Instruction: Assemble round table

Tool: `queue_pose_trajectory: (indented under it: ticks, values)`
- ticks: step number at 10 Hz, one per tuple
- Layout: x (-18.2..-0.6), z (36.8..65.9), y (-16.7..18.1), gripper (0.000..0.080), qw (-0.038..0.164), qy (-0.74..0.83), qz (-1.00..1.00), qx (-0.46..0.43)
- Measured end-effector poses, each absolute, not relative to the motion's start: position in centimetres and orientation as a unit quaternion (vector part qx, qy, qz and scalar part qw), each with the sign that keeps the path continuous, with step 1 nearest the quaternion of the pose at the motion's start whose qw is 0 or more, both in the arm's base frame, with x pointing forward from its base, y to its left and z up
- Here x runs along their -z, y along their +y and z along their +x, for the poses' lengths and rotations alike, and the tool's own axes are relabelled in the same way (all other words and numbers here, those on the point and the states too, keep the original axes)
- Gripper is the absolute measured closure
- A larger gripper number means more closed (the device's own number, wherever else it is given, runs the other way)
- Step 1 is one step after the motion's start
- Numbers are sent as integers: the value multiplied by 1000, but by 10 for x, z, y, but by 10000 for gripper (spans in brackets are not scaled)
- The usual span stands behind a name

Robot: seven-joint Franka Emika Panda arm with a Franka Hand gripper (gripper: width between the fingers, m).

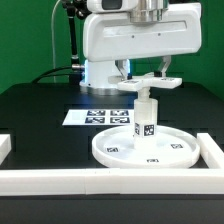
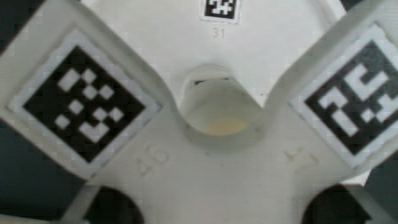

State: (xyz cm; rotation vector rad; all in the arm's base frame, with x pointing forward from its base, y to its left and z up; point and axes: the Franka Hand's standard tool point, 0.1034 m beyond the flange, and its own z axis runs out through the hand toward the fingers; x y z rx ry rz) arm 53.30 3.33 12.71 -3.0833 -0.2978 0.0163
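The large rimmed round disc (image 1: 150, 150) lies flat on the black table. The short cylindrical leg (image 1: 146, 118) stands upright at the disc's middle, a tag on its side. The cross-shaped base (image 1: 148, 86) sits level on top of the leg, and my gripper (image 1: 146, 80) comes down from above and is shut on it. In the wrist view the cross-shaped base (image 2: 214, 160) fills the picture, with tagged arms on both sides and the leg showing below between them. My gripper (image 2: 217, 206) holds it between dark fingertips (image 2: 112, 206). The joint between leg and base is visible in the exterior view.
The marker board (image 1: 98, 116) lies flat behind the disc, toward the exterior view's left. White border rails run along the front (image 1: 100, 182), the exterior view's right (image 1: 212, 150) and its left (image 1: 5, 147). The arm's white body (image 1: 105, 60) stands at the back.
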Motion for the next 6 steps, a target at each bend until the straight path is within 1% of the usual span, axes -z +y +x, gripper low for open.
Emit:
queue_pose_trajectory:
  ticks: [6]
  values:
    - [-126,535,38,351,20,-96,-995,8]
